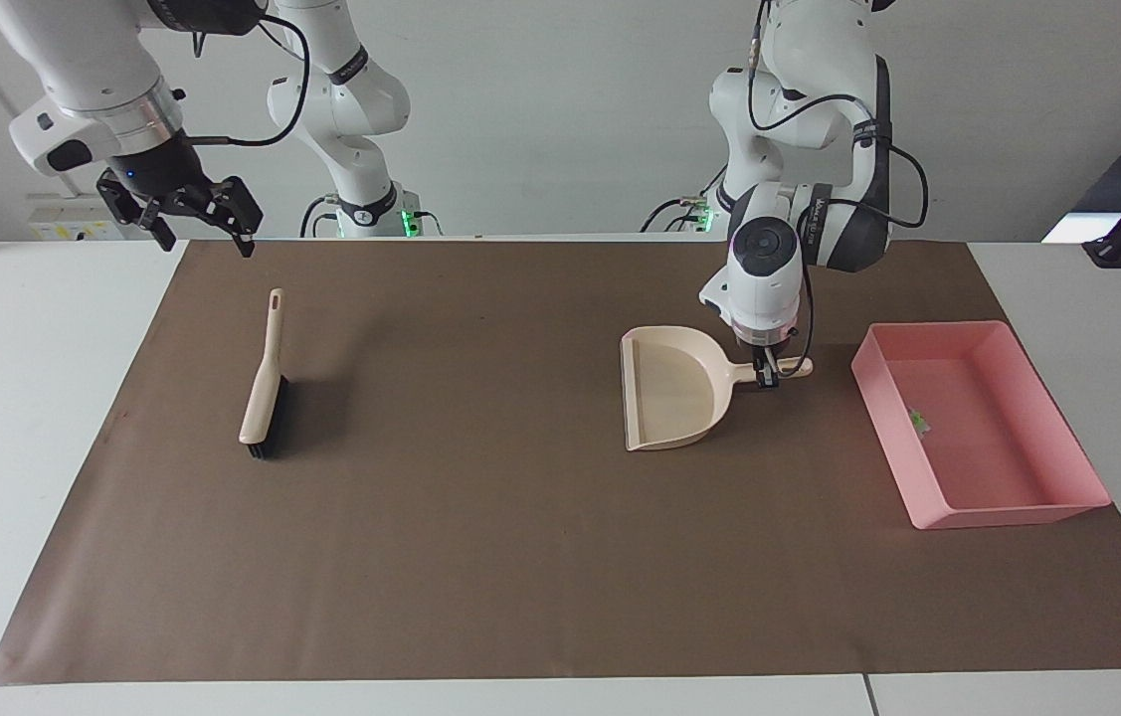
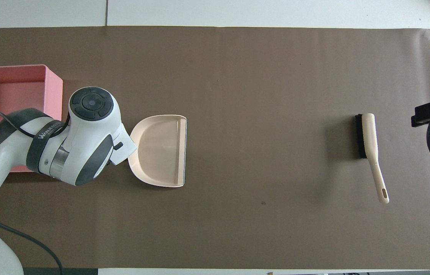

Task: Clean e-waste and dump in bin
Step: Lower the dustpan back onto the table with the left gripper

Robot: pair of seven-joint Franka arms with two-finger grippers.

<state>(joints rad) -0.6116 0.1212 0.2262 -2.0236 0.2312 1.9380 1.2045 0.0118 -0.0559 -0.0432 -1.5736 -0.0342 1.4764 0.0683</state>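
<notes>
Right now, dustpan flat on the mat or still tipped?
Flat. The dustpan lies level on the brown mat, pan empty, beside the pink bin.

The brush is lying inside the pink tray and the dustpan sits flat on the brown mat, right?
Not quite. The brush lies on the brown mat, toward the right arm's end of the table, well apart from the pink tray. The facing view shows it. The dustpan does sit flat on the mat.
</notes>
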